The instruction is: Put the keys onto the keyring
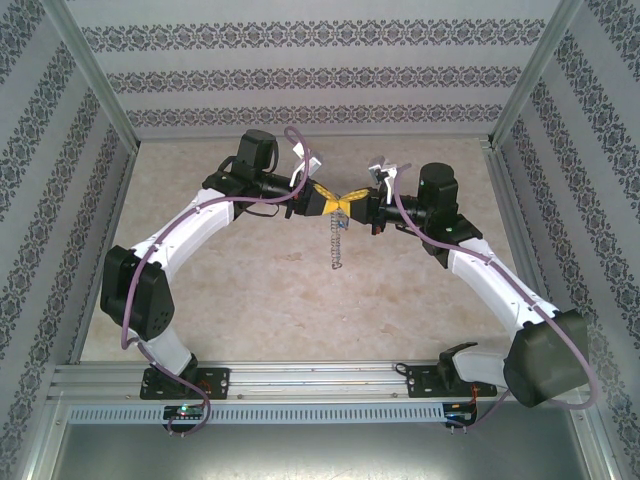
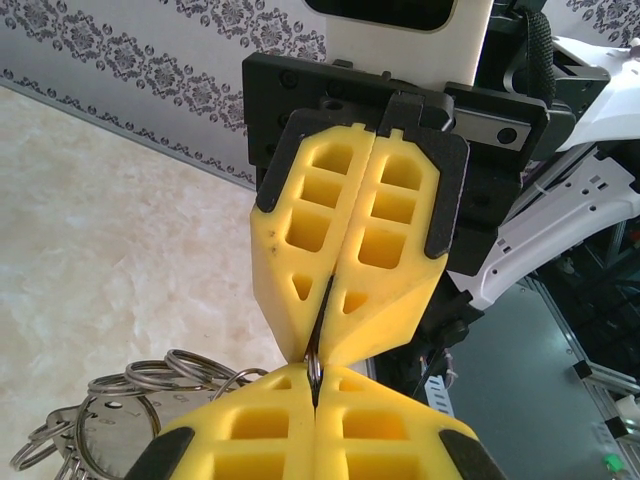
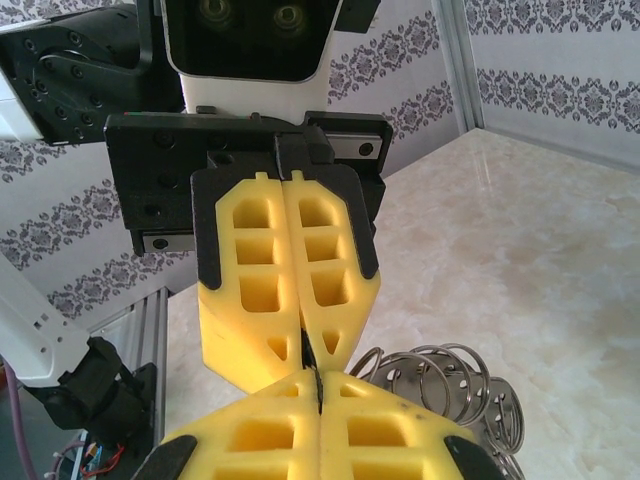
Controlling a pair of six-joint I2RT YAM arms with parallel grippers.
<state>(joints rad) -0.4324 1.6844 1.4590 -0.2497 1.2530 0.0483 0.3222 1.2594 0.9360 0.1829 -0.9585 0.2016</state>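
Note:
Above the middle of the table my two yellow-fingered grippers meet tip to tip, the left gripper [image 1: 328,197] and the right gripper [image 1: 352,201]. Both are shut on the same thin wire of the keyring [image 2: 314,362], which runs from between my left gripper [image 2: 315,388] tips up into the right one's fingers [image 2: 350,250]. In the right wrist view my right gripper [image 3: 320,388] pinches the same wire below the left one's fingers [image 3: 285,290]. A bunch of silvery rings [image 3: 440,375] with a chain [image 1: 337,245] hangs beneath. Flat silvery pieces with holes [image 2: 110,440] hang among them; I cannot tell whether these are the keys.
The beige marbled table top [image 1: 250,300] lies below the hanging bunch. Patterned walls [image 1: 300,80] close the back and both sides, with metal posts at the corners. A metal rail [image 1: 300,385] with the arm bases runs along the near edge.

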